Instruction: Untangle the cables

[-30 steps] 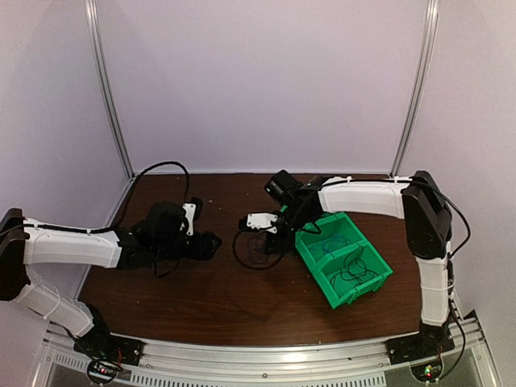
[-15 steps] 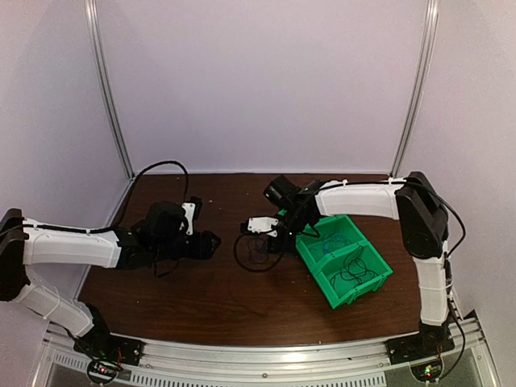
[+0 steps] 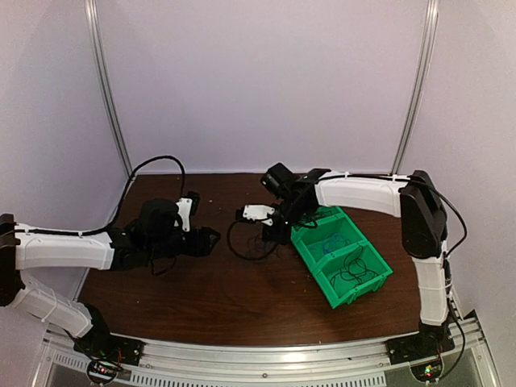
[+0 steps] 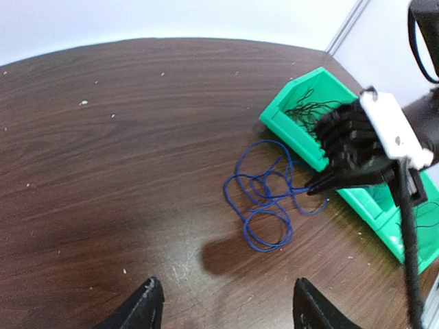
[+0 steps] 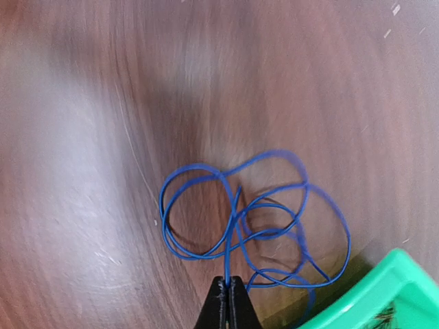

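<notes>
right claw (image 5: 228, 293): clenched, pinching one strand of the blue cable (image 4: 263, 194) | blue cable: loose tangled loops lying on the brown bench (image 4: 103, 137), just beside the green bin (image 4: 302, 140) | left claw (image 4: 226, 305): released, jaws wide, above the bench, apart from the loops | green bin: thin black cables (image 4: 312, 108) inside

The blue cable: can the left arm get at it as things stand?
Probably yes. The open left gripper faces the blue cable with nothing between them; only the right gripper, shut on one strand, crowds its far edge.
</notes>
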